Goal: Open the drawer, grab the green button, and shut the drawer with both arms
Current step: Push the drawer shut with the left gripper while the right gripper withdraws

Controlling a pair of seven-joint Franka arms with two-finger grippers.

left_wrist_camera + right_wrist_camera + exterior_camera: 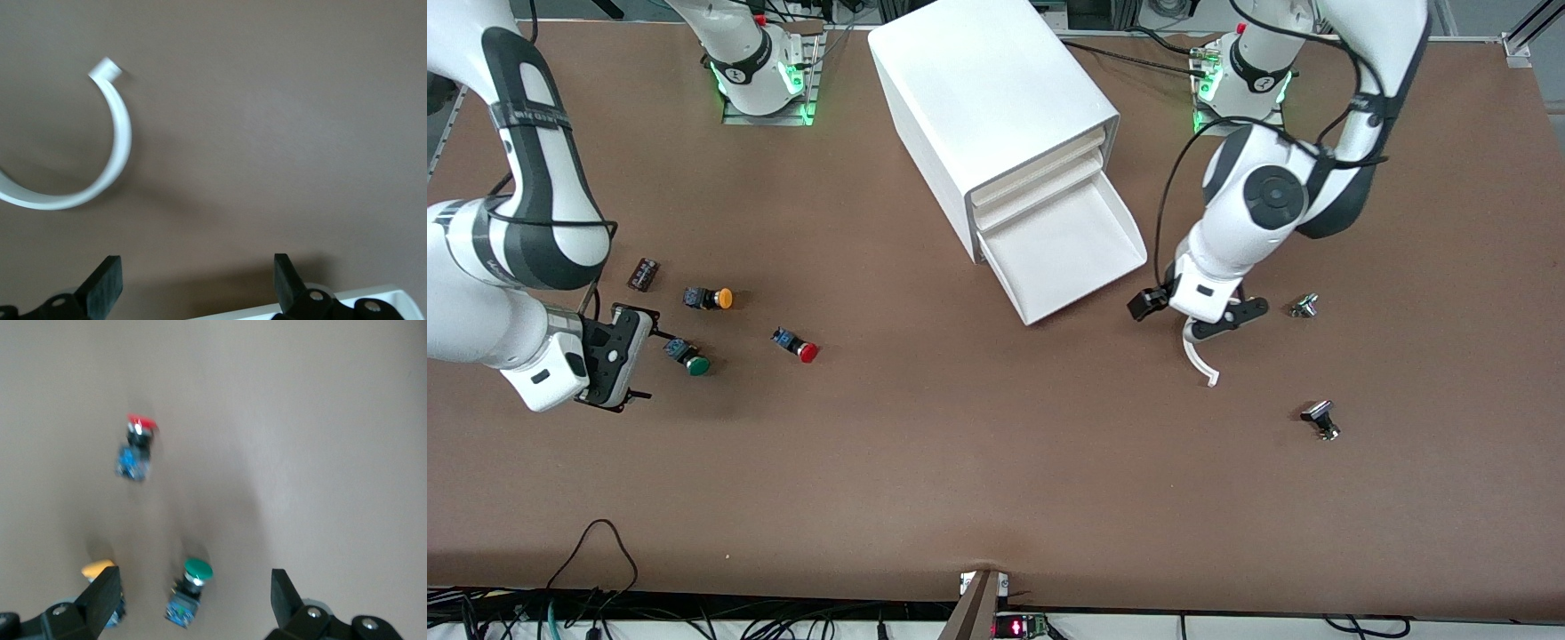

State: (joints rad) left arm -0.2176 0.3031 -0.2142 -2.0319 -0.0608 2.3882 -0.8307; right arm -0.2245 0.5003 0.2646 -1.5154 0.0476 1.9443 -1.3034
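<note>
at the right arm's end of the worktop [996,480], the green button [692,359] lies on its side on the brown surface, just beside the right pincer [633,354] and free of it. that pincer is released: in the right wrist view its two black fingers [100,600] stand wide apart, and the green cap [198,569] sits between them on the worktop with its blue-and-black body touching neither finger. the orange-capped button [710,298] lies near the same pincer, farther from the front camera than the green one, and in the wrist view it shows right by one finger. the red-capped button [797,346] lies well apart from the pincer, out toward the middle of the worktop. a small dark block [642,274] rests near the right arm's wrist.

the drawer [1069,253], bottommost of three in the white cabinet [983,98], is pulled out, and its white floor shows. the left pincer [1199,318] hovers over the worktop just off the drawer's front corner, toward the left arm's end. it too is released, its fingers [101,287] spread with nothing between them. a curved white strip [1199,359] shows just beneath this pincer. two small metal-and-black parts lie near it: one [1304,307] just beside it, the other [1320,420] nearer the front camera.
</note>
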